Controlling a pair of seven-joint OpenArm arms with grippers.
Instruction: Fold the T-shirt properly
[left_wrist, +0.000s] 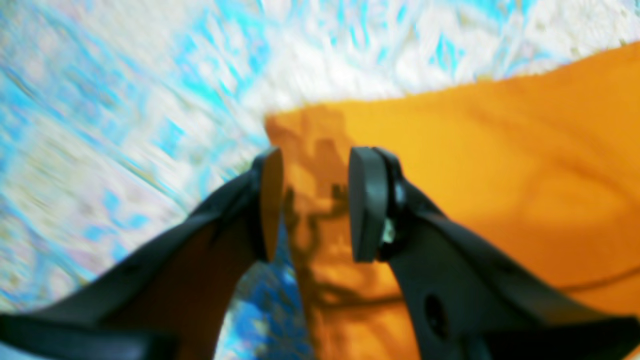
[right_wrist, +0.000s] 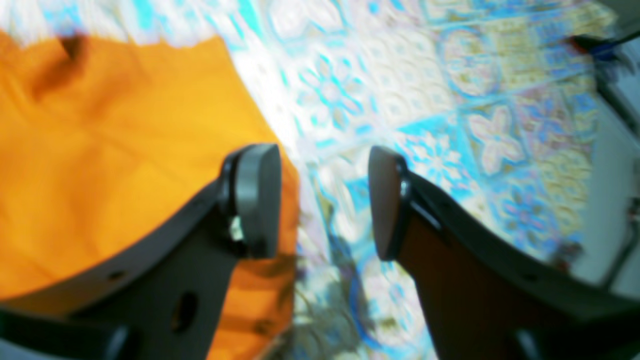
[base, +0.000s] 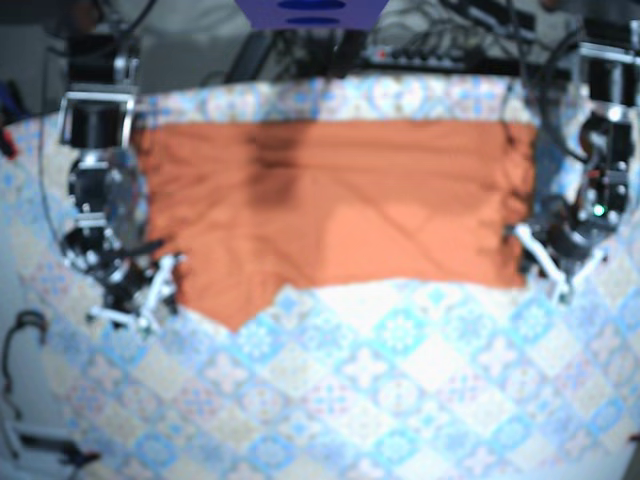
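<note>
- Shirt (base: 330, 210): orange, lying flat on the far half of the surface (base: 400, 390). Its long axis runs left to right. One pointed flap reaches nearward at its near left corner.
- Left pincer (left_wrist: 315, 205): spread and holding nothing. The left wrist view shows a shirt corner directly under the gap between the jaws. In the base view this pincer sits at the shirt's near right corner.
- Right pincer (right_wrist: 320, 205): spread and holding nothing. One jaw hangs over the shirt's edge, while the gap lies mostly over bare patterned surface. In the base view it sits just beside the shirt's left edge, near the flap.
- Governing relation: each arm stands at its own end of the long axis, and the shirt lies inward from both.
- Judgement: the left pincer looks lined up on its corner. The right pincer likely needs a small shift inward before it closes.
- Contact with the fabric has not been made yet, because both pincers are still well above it.
- Surroundings: cables (base: 450, 45) run along the far edge, beyond the shirt. No object lies on the shirt or blocks either corner.
</note>
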